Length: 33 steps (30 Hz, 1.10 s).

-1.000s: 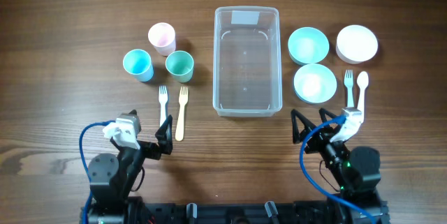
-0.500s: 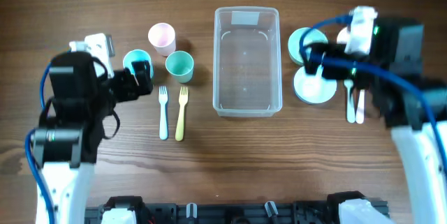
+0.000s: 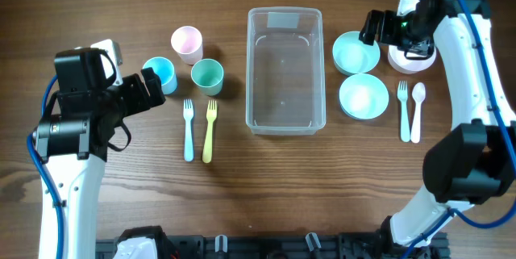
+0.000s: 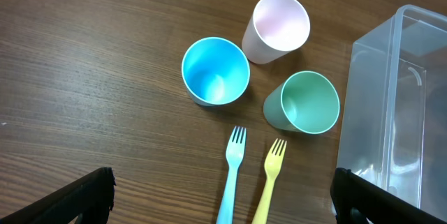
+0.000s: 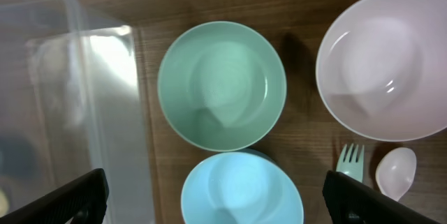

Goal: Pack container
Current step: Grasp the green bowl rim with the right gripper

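You have one clear rectangular plastic container [image 3: 284, 81], empty, mid-table. To its left are three cups: pink cup [image 3: 186, 43], blue cup [image 3: 160, 73], green cup [image 3: 207, 74]. Near them are two forks: blue fork [image 3: 188, 130], yellow fork [image 3: 210, 130]. To its right are three bowls: mint bowl [image 3: 355, 52], light-blue bowl [image 3: 364, 96], pale pink bowl [image 5: 380, 81]. There is also one pale green fork [image 3: 403, 110] and one pale pink spoon [image 3: 417, 110]. The left gripper [image 3: 151, 91] and right gripper [image 3: 375, 29] are spread wide, holding nothing.

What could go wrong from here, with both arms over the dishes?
The blue cup, pink cup and green cup stand close together; the open left end effector closing on one could tip a neighbour. The green bowl and blue bowl sit tight beside the container; a right end effector finger on a rim could shove the other bowl or the container.
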Available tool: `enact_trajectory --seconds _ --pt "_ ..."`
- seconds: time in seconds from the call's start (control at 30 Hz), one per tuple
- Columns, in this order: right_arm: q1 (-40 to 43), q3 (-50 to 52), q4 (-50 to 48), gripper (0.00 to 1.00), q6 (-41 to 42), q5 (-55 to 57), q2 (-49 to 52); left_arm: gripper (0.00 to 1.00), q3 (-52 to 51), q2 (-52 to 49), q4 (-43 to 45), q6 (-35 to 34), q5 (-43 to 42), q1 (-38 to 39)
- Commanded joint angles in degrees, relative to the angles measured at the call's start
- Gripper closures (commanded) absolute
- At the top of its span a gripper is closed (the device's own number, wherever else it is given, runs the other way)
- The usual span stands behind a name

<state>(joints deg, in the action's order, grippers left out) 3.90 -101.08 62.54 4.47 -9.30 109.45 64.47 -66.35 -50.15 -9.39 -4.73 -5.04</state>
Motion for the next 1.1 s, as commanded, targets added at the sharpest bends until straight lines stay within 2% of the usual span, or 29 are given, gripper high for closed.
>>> enact_trajectory --seconds 0.0,0.2,0.23,0.3,0.37,0.47,0.57,0.63,0.97,1.07 --pt "-0.13 -1.4 -0.83 0.0 1.95 3.48 3.52 0.0 0.9 -0.04 -0.07 -0.5 0.33 -0.39" --pt "-0.17 -1.38 -1.53 0.02 4.68 4.24 12.33 0.0 0.9 -0.04 -0.07 -0.5 0.33 -0.39" --pt "-0.07 -1.38 -1.86 0.08 4.76 4.42 13.31 0.0 0.9 -0.04 -0.07 -0.5 0.33 -0.39" --pt "-0.07 -1.22 -2.51 0.11 5.14 4.42 14.45 0.0 0.9 -0.04 -0.07 -0.5 0.33 -0.39" --pt "-0.07 -1.2 -3.13 0.13 6.45 4.39 14.58 0.0 0.9 -0.04 -0.07 -0.5 0.33 -0.39" --pt "-0.07 -1.11 -3.23 0.26 6.43 4.44 14.86 0.0 0.9 -0.04 -0.07 -0.5 0.33 -0.39" --pt "-0.07 0.61 -4.79 0.27 6.71 4.42 14.97 0.0 0.9 -0.04 -0.07 -0.5 0.33 -0.39" --pt "-0.07 1.53 -5.64 0.32 7.69 4.85 14.97 0.0 0.9 -0.04 -0.07 -0.5 0.33 -0.39" --pt "-0.07 6.16 -10.34 0.37 7.74 7.82 14.99 0.0 0.9 -0.04 -0.07 -0.5 0.33 -0.39" --pt "-0.07 7.06 -11.67 0.47 7.72 8.02 15.28 0.0 0.9 -0.04 -0.07 -0.5 0.33 -0.39"
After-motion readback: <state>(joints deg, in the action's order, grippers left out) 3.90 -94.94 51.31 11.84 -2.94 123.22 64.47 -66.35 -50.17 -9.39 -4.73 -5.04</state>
